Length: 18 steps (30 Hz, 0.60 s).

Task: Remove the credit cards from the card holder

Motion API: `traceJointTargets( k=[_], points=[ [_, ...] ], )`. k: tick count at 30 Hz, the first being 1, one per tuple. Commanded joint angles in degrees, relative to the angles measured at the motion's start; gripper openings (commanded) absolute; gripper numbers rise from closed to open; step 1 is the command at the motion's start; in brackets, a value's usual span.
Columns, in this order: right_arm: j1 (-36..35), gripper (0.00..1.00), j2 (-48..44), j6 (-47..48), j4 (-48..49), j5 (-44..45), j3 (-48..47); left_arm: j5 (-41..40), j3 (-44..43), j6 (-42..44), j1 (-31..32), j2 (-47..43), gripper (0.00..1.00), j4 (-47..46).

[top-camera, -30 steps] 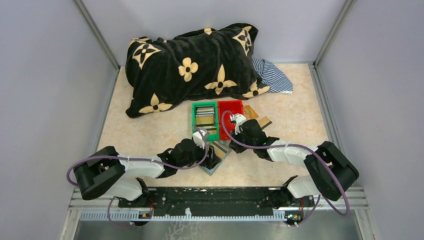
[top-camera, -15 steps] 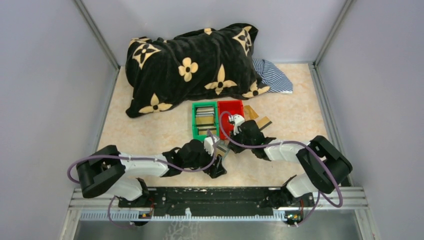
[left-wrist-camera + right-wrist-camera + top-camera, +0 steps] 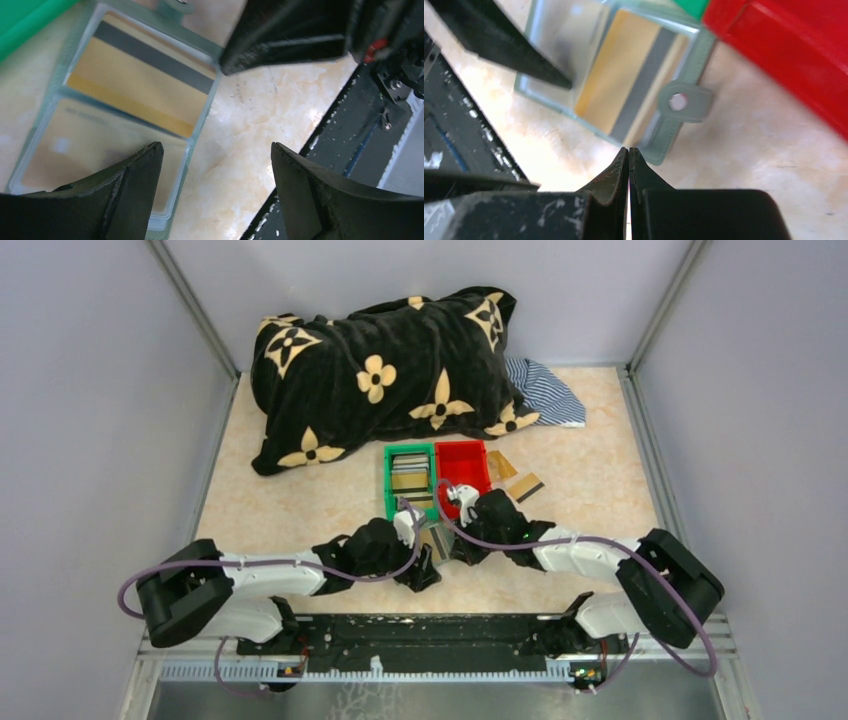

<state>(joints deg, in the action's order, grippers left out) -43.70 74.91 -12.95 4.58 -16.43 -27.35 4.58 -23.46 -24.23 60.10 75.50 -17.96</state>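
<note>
**Card holder lies open, both grippers over it**

The beige marbled table (image 3: 290,510) carries a black plush blanket with gold flowers (image 3: 380,370) at the back. A green plastic bin (image 3: 388,485) sits beside a red plastic bin (image 3: 462,462). Just in front of them, the grey-green folding card holder (image 3: 100,145) lies open and flat. The left gripper (image 3: 217,150) hangs over its edge, jaws spread wide, empty. The right gripper (image 3: 629,150) is pinched tight on nothing, its tip near the closure tab. A gold card with a black stripe (image 3: 140,85) sits in a clear pocket.

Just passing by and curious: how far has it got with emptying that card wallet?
Done: the card holder lies open, and loose cards lie in the green bin. In hand: nothing; the left gripper hangs open above it, and the right gripper is shut and empty. Left: one gold card in its pockets, not yet out.
</note>
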Motion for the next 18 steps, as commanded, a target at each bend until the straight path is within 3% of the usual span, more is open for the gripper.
traceJointTargets(
  k=[1,8,12,18],
  points=[
    [-2.17,0.0,-2.88,-2.69,-0.8,-2.84,-0.77,-4.54,3.18,-1.5,-2.52,-1.62,0.86,8.39],
    [-2.2,0.0,-4.7,-2.48,-3.94,4.9,-3.86,-1.77,5.97,-3.24,-6.24,-8.52,0.86,6.35],
    [-2.11,0.0,-0.96,-3.78,0.21,9.63,-4.57,0.35,7.48,-7.75,-8.04,-9.55,0.85,2.15],
    [-2.09,0.0,8.44,-4.56,5.77,6.43,-6.98,2.15,7.88,-11.15,-8.66,-11.25,0.84,-0.25]
  ],
)
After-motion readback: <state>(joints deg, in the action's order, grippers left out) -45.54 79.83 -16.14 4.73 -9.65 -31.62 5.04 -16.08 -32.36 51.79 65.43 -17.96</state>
